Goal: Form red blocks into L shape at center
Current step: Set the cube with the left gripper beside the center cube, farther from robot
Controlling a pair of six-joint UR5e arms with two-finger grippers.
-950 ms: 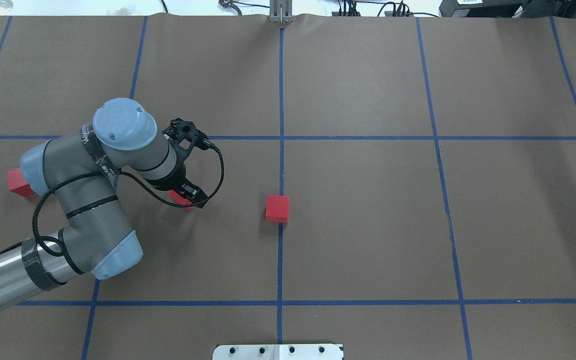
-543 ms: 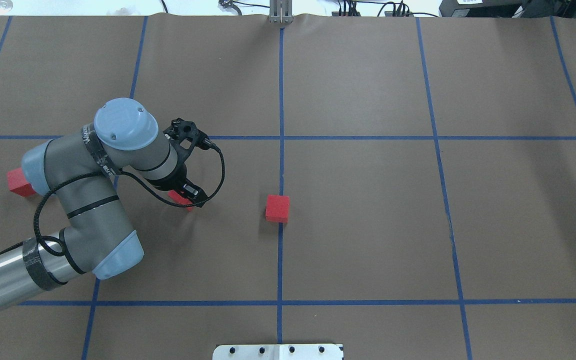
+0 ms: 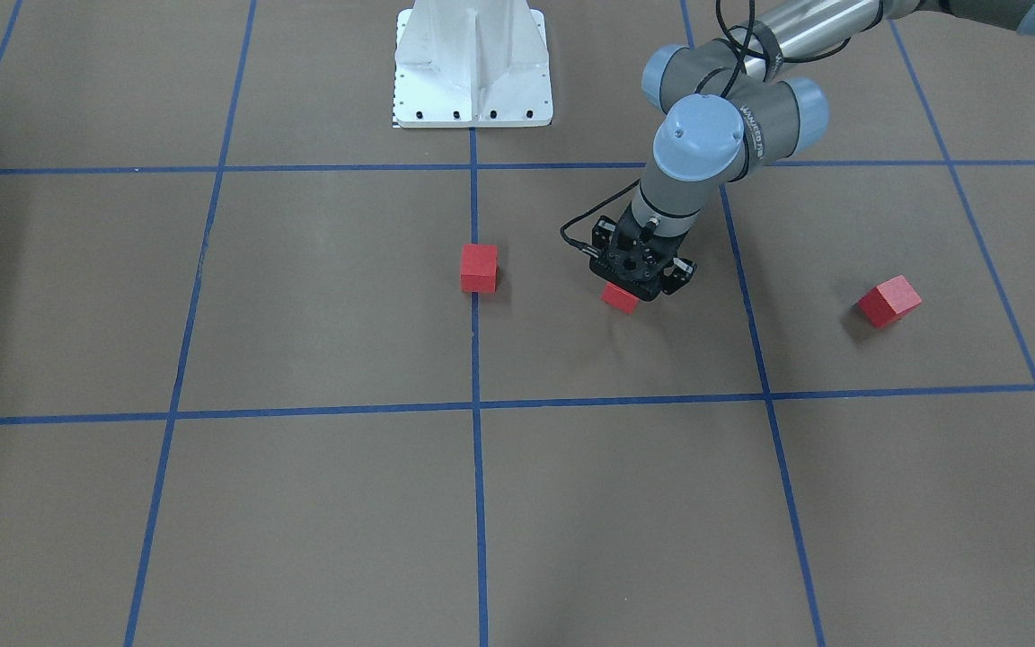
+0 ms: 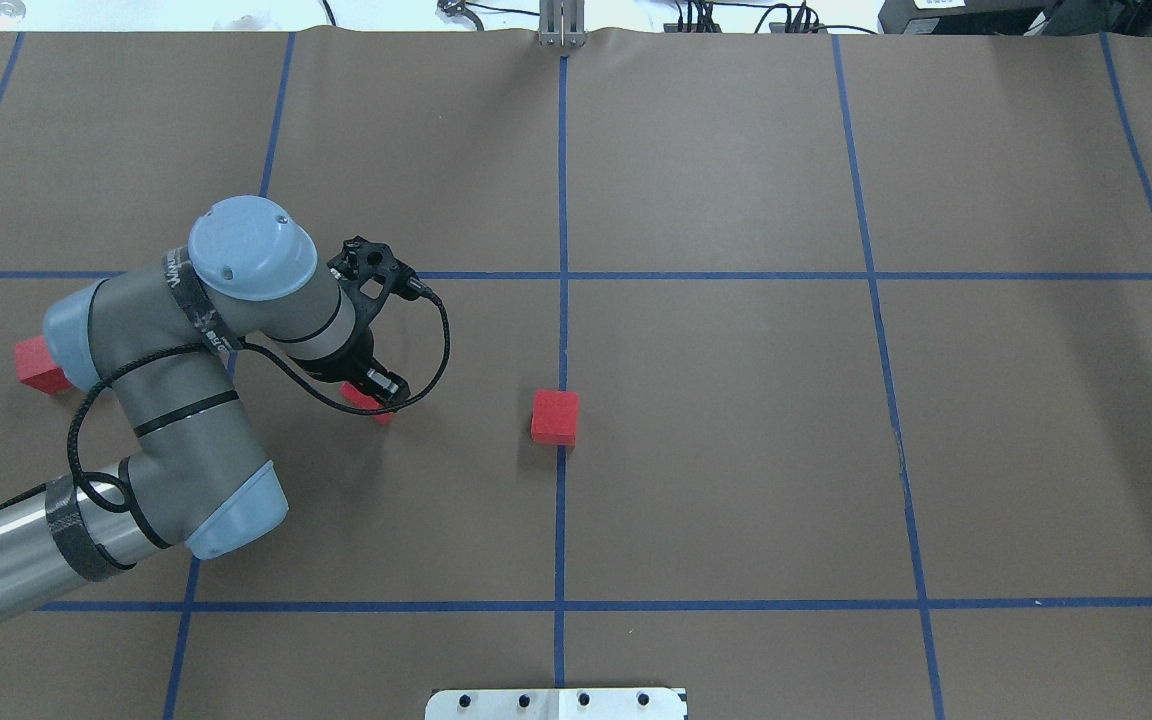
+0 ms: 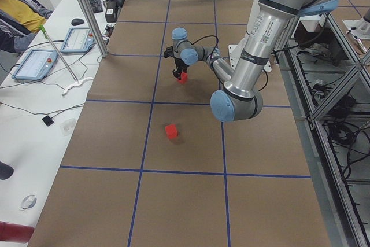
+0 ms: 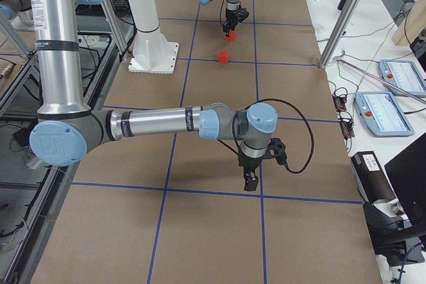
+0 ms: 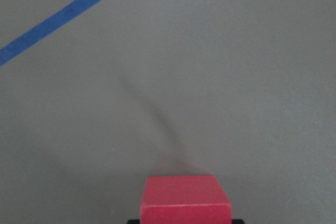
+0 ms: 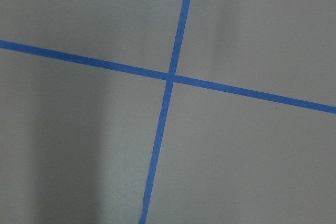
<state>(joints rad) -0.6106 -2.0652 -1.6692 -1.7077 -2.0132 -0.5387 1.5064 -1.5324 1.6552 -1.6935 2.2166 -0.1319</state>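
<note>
Three red blocks lie on the brown floor. One block (image 4: 555, 416) (image 3: 479, 268) sits beside the center blue grid line (image 4: 561, 340). A second block (image 4: 36, 362) (image 3: 889, 300) lies far out on my left side, partly behind the arm. My left gripper (image 4: 376, 392) (image 3: 630, 292) points down and is closing on the third block (image 4: 366, 399) (image 3: 620, 297), at or just above the floor, left of center. That block fills the bottom middle of the left wrist view (image 7: 186, 199). My right gripper (image 6: 250, 181) shows only in the exterior right view, well above the floor; I cannot tell its state.
The white robot base (image 3: 473, 63) stands at the near middle edge. The right wrist view shows only a blue tape crossing (image 8: 169, 77). Cables and equipment (image 4: 736, 15) line the far edge beyond the mat.
The left wrist has shifted very slightly and its fingers sit a little closer in on the red block. The other two blocks have not moved.
</note>
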